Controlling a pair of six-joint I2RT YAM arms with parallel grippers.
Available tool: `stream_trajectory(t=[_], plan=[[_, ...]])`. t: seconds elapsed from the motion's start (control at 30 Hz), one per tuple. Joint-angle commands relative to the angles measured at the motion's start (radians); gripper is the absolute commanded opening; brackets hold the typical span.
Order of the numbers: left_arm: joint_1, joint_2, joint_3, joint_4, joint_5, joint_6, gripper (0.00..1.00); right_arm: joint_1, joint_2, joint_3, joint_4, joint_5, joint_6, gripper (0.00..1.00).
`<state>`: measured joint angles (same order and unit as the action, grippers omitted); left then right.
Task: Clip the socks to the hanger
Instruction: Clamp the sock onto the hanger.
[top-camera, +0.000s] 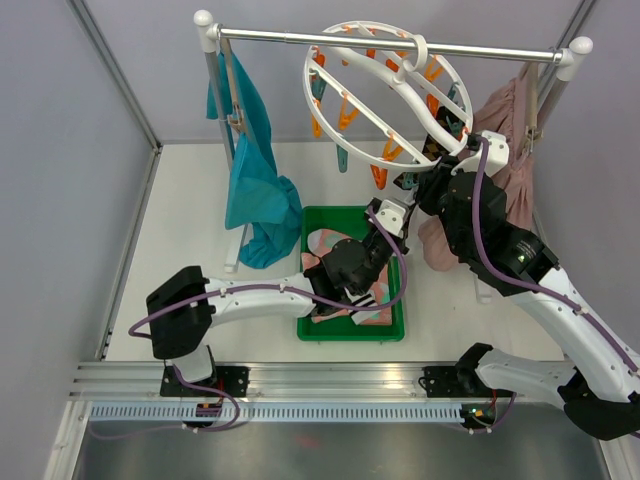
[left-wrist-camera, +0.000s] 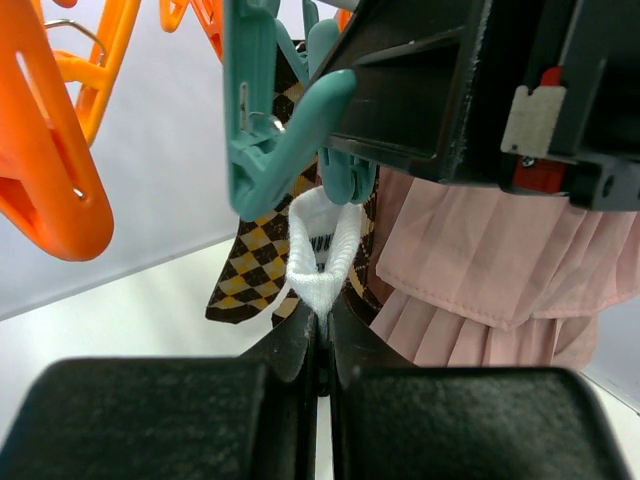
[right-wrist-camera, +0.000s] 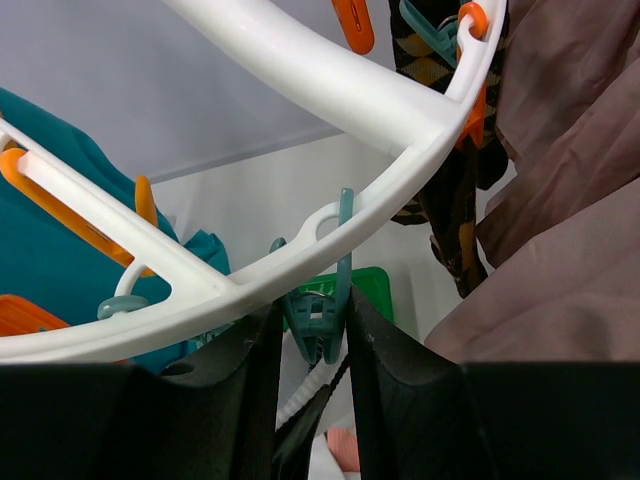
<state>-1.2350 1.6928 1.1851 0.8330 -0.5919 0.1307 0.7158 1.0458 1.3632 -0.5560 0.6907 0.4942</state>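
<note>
At the near edge of the table (top-camera: 200, 230), both arm bases side by side. Just beyond, mid-table, a green bin (top-camera: 303, 270) with pink socks (top-camera: 368, 316) heaped inside, partly hidden under the left arm.

Above the bin's far end, the left gripper (left-wrist-camera: 320, 335): jaws pressed fully together, pinching the ribbed cuff of a white sock (left-wrist-camera: 322, 235) and holding it upright. Top of the cuff right up against the lower end of a teal clip (right-wrist-camera: 340, 250); whether already caught in that clip, impossible to tell.

Reaching in from the right, the right gripper (right-wrist-camera: 312, 318): jaws partway apart, one finger on each side of that teal clip and closed against it. Directly above the fingers, the white ring of the hanger (top-camera: 330, 110), tilted, with crossbars and more orange and teal clips along its rim.

Just behind the white sock, an argyle sock (left-wrist-camera: 250, 270) in brown, black and cream, hanging from another clip on the ring. To its right, touching it or nearly so, a dusty-pink pleated skirt (top-camera: 510, 130).

Farthest back, a metal rail (top-camera: 400, 42) across the rear of the table, with the hanger's hook over it. At the rail's left end, well apart from the grippers, a teal garment (top-camera: 255, 170) hanging down.
</note>
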Motion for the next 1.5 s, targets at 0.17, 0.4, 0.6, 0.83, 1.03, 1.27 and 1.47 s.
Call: stream_trajectory(t=[0.17, 0.4, 0.6, 0.83, 1.03, 1.27, 1.47], plan=[[-0.009, -0.002, 0.044, 0.048, -0.005, 0.041, 0.02, -0.003, -0.007, -0.007, -0.001, 0.036, 0.014, 0.00], [-0.009, -0.004, 0.050, 0.054, -0.023, 0.040, 0.02, -0.003, 0.000, -0.007, -0.001, 0.039, 0.015, 0.00], [-0.009, -0.001, 0.059, 0.057, -0.046, 0.046, 0.02, -0.003, 0.003, -0.003, -0.001, 0.041, 0.012, 0.00], [-0.009, 0.001, 0.056, 0.052, -0.036, 0.047, 0.02, -0.003, 0.005, -0.001, -0.002, 0.046, 0.009, 0.00], [-0.009, -0.007, 0.044, 0.063, -0.037, 0.047, 0.02, -0.003, 0.003, 0.002, -0.004, 0.056, 0.006, 0.00], [-0.011, -0.008, 0.045, 0.058, -0.025, 0.040, 0.02, -0.003, 0.000, -0.004, 0.008, 0.064, 0.017, 0.00], [-0.018, -0.008, 0.044, 0.064, -0.009, 0.043, 0.02, -0.003, 0.006, -0.006, 0.011, 0.066, 0.024, 0.00]])
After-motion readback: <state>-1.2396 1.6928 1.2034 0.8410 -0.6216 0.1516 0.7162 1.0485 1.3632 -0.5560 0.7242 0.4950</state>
